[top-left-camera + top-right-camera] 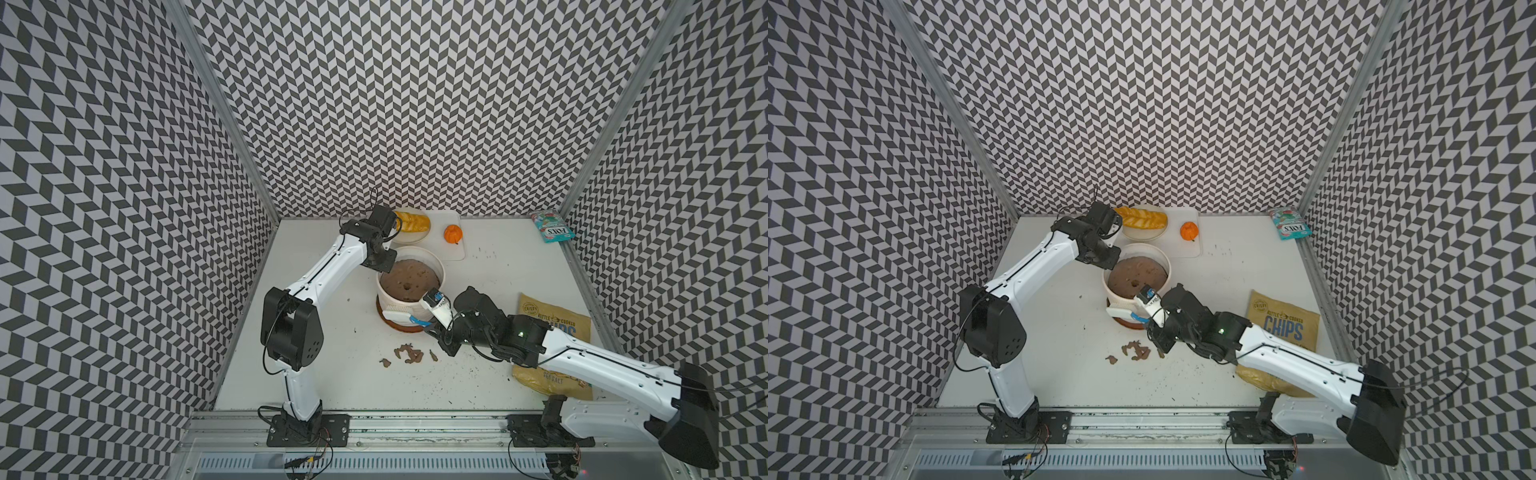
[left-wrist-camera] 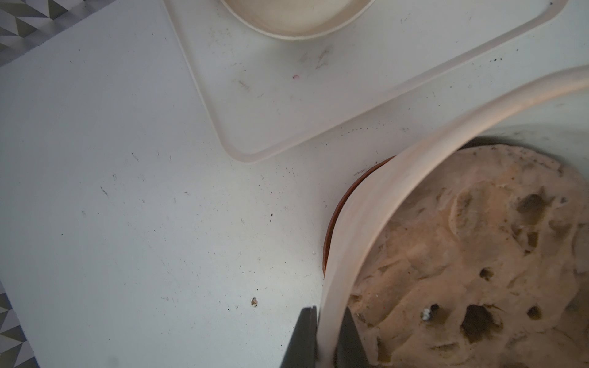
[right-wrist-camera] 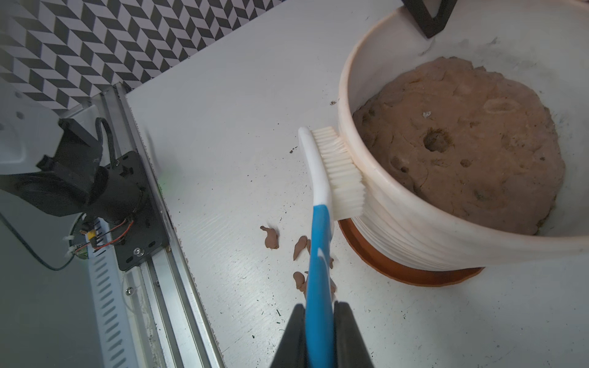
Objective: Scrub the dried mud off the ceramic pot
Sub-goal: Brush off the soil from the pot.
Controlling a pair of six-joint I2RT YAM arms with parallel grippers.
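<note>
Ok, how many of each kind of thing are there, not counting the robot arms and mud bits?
bags (chips bag, sweets bag): 2
food (bread, orange fruit): 2
pot: 1
saucer: 1
brush: 1
plate: 1
board: 1
total: 9

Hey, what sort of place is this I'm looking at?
Most likely a robotics lab test booth, not a home: chevron-patterned panels wall in a white table, two robot arms are bolted to an aluminium rail at its front edge, and staged props include a ceramic pot and a chips bag.
</note>
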